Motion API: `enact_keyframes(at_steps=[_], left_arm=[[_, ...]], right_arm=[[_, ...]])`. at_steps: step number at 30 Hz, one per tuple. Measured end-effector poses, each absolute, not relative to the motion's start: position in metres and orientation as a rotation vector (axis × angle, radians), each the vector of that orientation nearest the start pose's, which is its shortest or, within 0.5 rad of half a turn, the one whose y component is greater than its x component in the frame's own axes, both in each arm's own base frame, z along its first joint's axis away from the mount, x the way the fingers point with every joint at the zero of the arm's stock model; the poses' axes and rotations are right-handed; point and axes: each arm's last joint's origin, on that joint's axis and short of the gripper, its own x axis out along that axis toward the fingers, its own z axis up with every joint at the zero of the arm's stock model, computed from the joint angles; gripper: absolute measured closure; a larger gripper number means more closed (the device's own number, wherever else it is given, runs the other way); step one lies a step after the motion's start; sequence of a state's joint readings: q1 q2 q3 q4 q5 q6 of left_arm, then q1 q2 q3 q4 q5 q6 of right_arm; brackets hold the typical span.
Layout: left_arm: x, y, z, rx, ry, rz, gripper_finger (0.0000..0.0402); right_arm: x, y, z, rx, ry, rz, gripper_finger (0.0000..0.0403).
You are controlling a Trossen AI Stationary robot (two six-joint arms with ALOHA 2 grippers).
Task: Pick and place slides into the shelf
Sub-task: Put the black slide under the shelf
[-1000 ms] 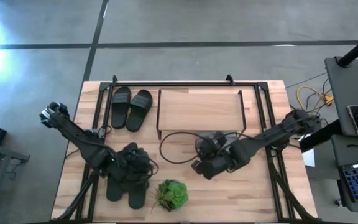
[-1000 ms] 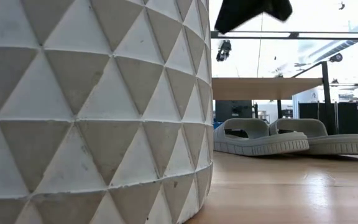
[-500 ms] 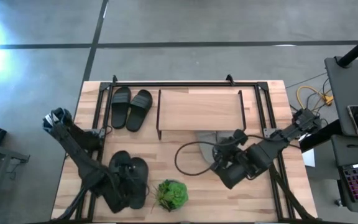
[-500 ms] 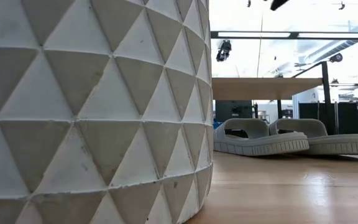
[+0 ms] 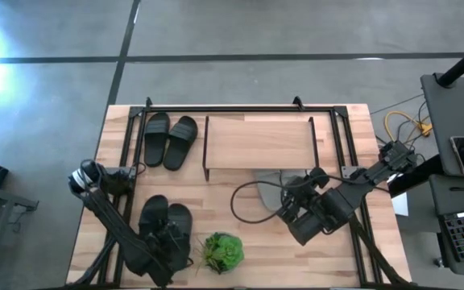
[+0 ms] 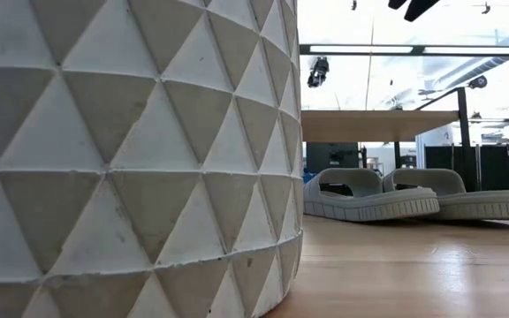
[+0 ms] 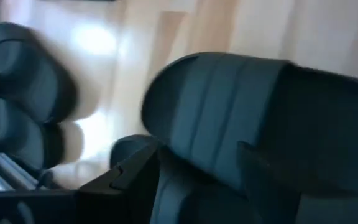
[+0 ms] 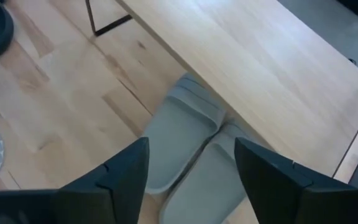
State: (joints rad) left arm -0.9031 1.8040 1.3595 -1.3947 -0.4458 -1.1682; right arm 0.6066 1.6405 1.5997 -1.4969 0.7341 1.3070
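Pale grey slides [image 8: 188,140] lay half tucked under the shelf [image 5: 258,141], toes hidden beneath its light plank top, heels sticking out onto the table [image 5: 377,242]. A second before, my right gripper [image 8: 191,171] had been up over that pair; now I had it a little higher, still over them, its fingers spread and holding nothing. My left gripper [image 5: 163,242] had come down lower over the front black slides [image 5: 166,219] — its wrist camera gave me only a blurred, ribbed black strap up close. Its fingers I could not make out in the overhead view, though they had opened and not yet gripped the pair. That pair lay flat beside the green plant [image 5: 221,251], partly covered by the arm.

A second black pair [image 5: 169,138] sat left of the shelf, untouched. From table height, a white pot [image 6: 131,159] faceted in triangles blocked half my view; beyond it the grey pair showed thick moulded soles under the plank, thin black wire legs alongside.
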Motion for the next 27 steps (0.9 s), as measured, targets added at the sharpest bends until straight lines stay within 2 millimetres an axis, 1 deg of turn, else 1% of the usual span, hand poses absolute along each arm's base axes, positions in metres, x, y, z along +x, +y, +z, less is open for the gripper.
enact_keyframes(at_steps=[5,9,13,17,20,23,25,27], left_arm=[[0.201,-0.239,0.215,0.116,1.253,0.433,0.0233],[0.199,-0.244,0.214,0.09,1.24,0.401,0.0236],[0.199,-0.251,0.207,0.082,1.22,0.322,0.0236],[0.196,-0.249,0.198,0.125,1.233,0.345,0.0236],[0.194,-0.244,0.192,0.177,1.239,0.385,0.0236],[0.193,-0.24,0.185,0.188,1.244,0.398,0.0236],[0.192,-0.239,0.184,0.203,1.251,0.407,0.0236],[0.192,-0.238,0.189,0.202,1.251,0.413,0.0236]], right_arm=[[0.248,0.148,0.328,0.198,0.859,-0.781,0.0174],[0.248,0.148,0.327,0.195,0.861,-0.784,0.0174],[0.248,0.147,0.325,0.192,0.864,-0.788,0.0174],[0.248,0.147,0.324,0.192,0.873,-0.789,0.0174],[0.248,0.147,0.323,0.191,0.874,-0.789,0.0174],[0.248,0.147,0.323,0.193,0.874,-0.788,0.0174],[0.248,0.147,0.323,0.197,0.877,-0.788,0.0174],[0.248,0.148,0.323,0.209,0.885,-0.787,0.0174]])
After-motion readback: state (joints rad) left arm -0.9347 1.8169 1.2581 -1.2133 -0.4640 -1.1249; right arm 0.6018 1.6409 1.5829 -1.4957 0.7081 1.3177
